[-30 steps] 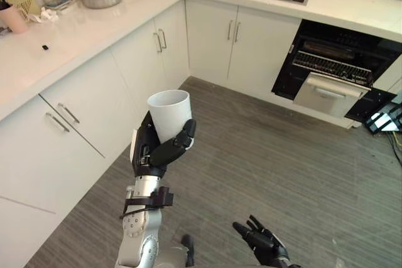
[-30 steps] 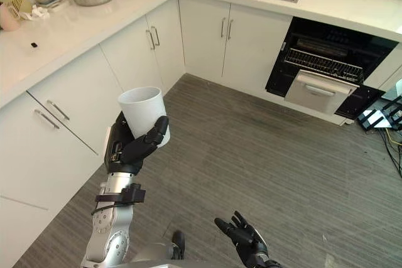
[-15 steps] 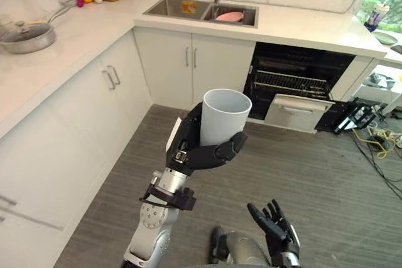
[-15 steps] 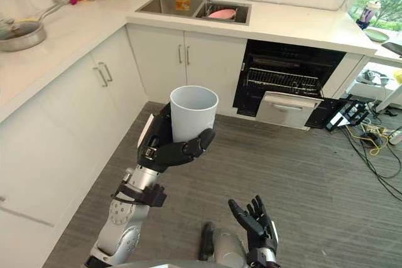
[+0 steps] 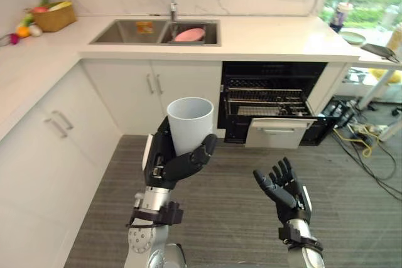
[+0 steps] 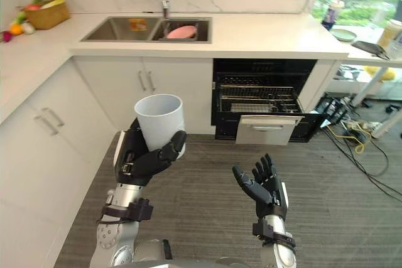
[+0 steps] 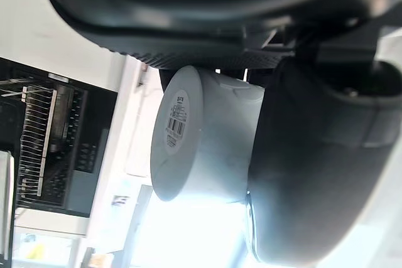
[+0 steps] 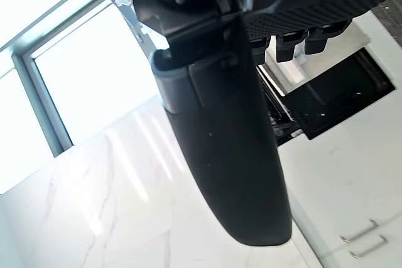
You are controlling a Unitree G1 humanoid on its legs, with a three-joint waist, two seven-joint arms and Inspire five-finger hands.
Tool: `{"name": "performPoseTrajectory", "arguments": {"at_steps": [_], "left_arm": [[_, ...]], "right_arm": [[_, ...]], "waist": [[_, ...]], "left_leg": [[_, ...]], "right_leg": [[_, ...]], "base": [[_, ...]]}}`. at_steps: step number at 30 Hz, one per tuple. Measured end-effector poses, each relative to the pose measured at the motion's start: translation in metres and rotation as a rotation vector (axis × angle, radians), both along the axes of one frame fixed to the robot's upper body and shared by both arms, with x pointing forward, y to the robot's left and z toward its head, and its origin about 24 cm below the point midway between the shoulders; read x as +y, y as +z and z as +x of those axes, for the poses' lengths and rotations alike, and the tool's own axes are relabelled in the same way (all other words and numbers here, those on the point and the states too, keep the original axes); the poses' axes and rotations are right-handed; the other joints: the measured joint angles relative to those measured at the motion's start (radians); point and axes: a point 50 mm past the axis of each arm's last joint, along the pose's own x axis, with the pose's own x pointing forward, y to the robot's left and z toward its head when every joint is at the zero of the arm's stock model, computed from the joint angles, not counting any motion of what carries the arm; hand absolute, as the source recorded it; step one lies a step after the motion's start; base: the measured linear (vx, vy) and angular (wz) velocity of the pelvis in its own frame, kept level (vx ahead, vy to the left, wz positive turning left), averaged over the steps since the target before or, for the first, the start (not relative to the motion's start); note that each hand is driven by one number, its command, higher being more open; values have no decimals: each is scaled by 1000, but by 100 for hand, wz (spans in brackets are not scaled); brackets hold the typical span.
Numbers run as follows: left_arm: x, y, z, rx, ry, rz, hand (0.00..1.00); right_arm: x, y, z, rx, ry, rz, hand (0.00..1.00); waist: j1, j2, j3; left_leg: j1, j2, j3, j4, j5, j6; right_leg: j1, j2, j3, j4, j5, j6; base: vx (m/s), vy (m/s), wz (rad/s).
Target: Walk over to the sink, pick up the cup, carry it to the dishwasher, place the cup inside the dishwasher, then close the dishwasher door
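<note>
On your far left, a basket [image 5: 53, 17] of fruit sits at the back of the white desk [image 5: 270, 32], which turns a corner there and runs along the marble wall. Set into the desk just right of that corner is the steel sink [image 5: 129, 31] with its tap [image 5: 173, 10] behind it; a pink dish [image 5: 190, 34] lies in the right-hand basin. White cabinets [image 5: 135, 92] with bar handles stand below.

The task's thing, the cup [image 5: 190, 123], is not in the sink – it is upright in the air in front of those cabinets, mouth up, with the left robot hand [image 5: 164, 166] grasping it, fingers wrapped round its lower half and thumb on the other side. Your left wrist view shows its labelled base.

Right of the cup, under the desk, the dishwasher [image 5: 270, 86] stands open: dark inside, wire rack [image 5: 264, 100] visible, a silver front panel [image 5: 279, 135] with a handle low before it. The right robot hand [image 5: 290, 192] hangs over the grey plank floor [image 5: 232, 224], released – fingers spread and straight, nothing in it. Farthest right, a window [image 5: 361, 1] shows greenery.
</note>
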Motion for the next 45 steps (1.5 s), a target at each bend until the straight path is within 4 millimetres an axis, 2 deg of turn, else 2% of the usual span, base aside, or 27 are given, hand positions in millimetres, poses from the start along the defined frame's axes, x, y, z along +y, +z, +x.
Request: {"name": "performPoseTrajectory", "arguments": {"at_steps": [3,5,7,8,9,10,11,12,13,15,17,19,20,21,22,26,27,29,30,31,32,34,35,36,38,40,45], "left_arm": [[2,-4,-3,33,33,-12,0],[-1,-3,-3,30,16,-14,0],[2,-2,-1,16,12,-7,0],[1,2,2,-7,-7,2,0],[-3,2,3,-19,-41,6,0],[-3,1,3,-13,-51,14,0],[-2,1,4,-16,-65,32,0],[-1,1,4,-20,-67,38,0],[-2,-1,6,-12,-72,45,0],[-2,-3,8,-3,-79,66,0],[-3,-1,11,-13,-89,85,0],[0,1,13,-16,-89,92,0],[2,1,13,-15,-82,94,0],[6,1,12,-11,-66,93,0],[5,-3,11,14,-49,72,0],[-4,-6,8,36,-72,77,0],[-7,-6,7,33,-74,67,0],[-10,-7,6,44,-81,61,0],[-11,-7,6,43,-81,54,0],[-11,-8,5,48,-78,49,0],[-11,-8,4,50,-80,48,0],[-12,-8,4,48,-82,50,0],[-13,-8,4,46,-79,58,0],[-14,-8,3,46,-77,53,0],[-11,-10,3,63,-63,63,0],[-9,-9,4,59,-54,66,0],[-16,-7,5,53,-87,71,0]], "right_arm": [[3,15,6,-72,11,-18,100],[3,16,6,-80,-2,-17,100],[9,17,7,-87,6,-16,100],[5,20,7,-99,-12,-29,100],[0,15,3,-69,-35,-43,100],[0,11,2,-50,-44,-43,100],[-1,10,0,-42,-64,-39,100],[-1,9,0,-41,-75,-33,100],[-2,8,-1,-33,-82,-33,100],[-2,2,-4,-8,-83,-28,100],[-1,1,-6,-3,-88,-22,100],[1,8,-6,-29,-81,-24,100],[2,11,-5,-44,-75,-25,100],[4,18,-2,-79,-60,-29,100],[1,25,4,-110,-43,-55,100],[-2,33,11,-141,-72,-62,100],[-2,38,13,-161,-77,-66,100],[0,44,13,-178,-92,-58,100],[0,51,11,-200,-102,-61,100],[0,54,12,-213,-104,-60,100],[-3,62,15,-256,-124,-53,100],[-6,67,20,-284,-140,-40,100],[-9,67,23,-290,-149,-34,100],[-10,66,24,-288,-146,-40,100],[-8,58,21,-250,-141,-28,100],[-7,59,22,-255,-135,-26,100],[-5,69,21,-322,-121,29,100]], "waist": [[-6,-13,-9],[-13,-36,-23],[-4,-55,-24],[-13,-49,-33],[-14,-58,-52],[-14,-72,-65],[-17,-89,-70],[-26,-97,-64],[-39,-91,-58],[-63,-84,-57],[-75,-79,-52],[-81,-74,-49],[-80,-78,-52],[-78,-90,-61],[-68,-52,-65],[-59,-42,-54],[-52,-27,-44],[-51,-21,-29],[-55,-18,-24],[-50,-20,-22],[-36,-26,-22],[-32,-31,-18],[-33,-13,-22],[-32,-3,-21],[-47,-30,-30],[-56,-31,-31],[-61,-38,-38]], "left_leg": [[13,-78,-50,-121,145,17],[39,-110,-19,-86,128,48],[-2,-118,29,53,75,75],[6,-128,47,-28,64,66],[42,-142,59,-95,98,112],[66,-161,58,-108,87,119],[109,-189,56,-127,58,132],[144,-207,54,-140,35,133],[190,-219,52,-150,14,144],[258,-218,47,-188,1,148],[327,-202,41,-235,-4,135],[406,-180,51,-267,-28,94],[421,-180,62,-269,-37,79],[453,-192,73,-266,-57,67],[472,-166,90,-239,-81,62],[403,-79,113,-108,-129,49],[398,-49,101,-75,-87,-3],[297,-10,121,193,-62,-22],[214,24,138,383,33,-22],[187,35,151,441,49,-10],[141,36,137,382,-69,25],[117,5,51,199,-114,14],[120,-3,-37,6,-78,-3],[131,6,-53,-68,27,-18],[166,-65,-44,-104,27,2],[188,-102,-21,-158,35,18],[255,-117,29,-262,47,40]], "right_leg": [[23,-63,78,-3,-38,62],[51,-112,85,5,-62,107],[95,-140,70,1,-25,118],[114,-146,25,38,-39,143],[91,-161,-8,179,-81,198],[53,-177,-13,282,-84,207],[-54,-210,-35,535,-24,290],[-138,-239,-46,713,64,302],[-235,-268,-66,875,54,271],[-341,-290,-115,913,24,242],[-408,-289,-178,812,-4,242],[-401,-268,-294,534,1,224],[-384,-254,-324,435,25,189],[-350,-222,-380,266,100,51],[-305,-185,-384,204,92,33],[-185,-138,-315,58,118,55],[-174,-120,-300,60,101,68],[-130,-119,-279,36,92,76],[-103,-124,-262,9,91,78],[-88,-132,-250,-5,93,82],[-71,-154,-200,-25,93,100],[-76,-185,-158,-13,90,133],[-91,-199,-123,7,82,176],[-99,-194,-102,18,73,190],[-97,-249,-34,-13,77,196],[-90,-285,0,-70,109,210],[-77,-295,8,-122,148,227]], "base": [[484,241,-79],[451,218,-17],[465,243,2],[349,191,33],[327,162,37],[246,106,22],[284,102,10],[343,133,8],[335,139,1],[361,146,4],[444,108,2],[457,21,-20],[477,4,-49],[488,8,-83],[475,20,-86],[337,20,-59],[261,21,-59],[166,107,-35],[185,143,-19],[298,217,-60],[189,140,-61],[206,244,-73],[226,363,-80],[232,372,-75],[195,253,-45],[172,218,-36],[76,91,-37]]}}
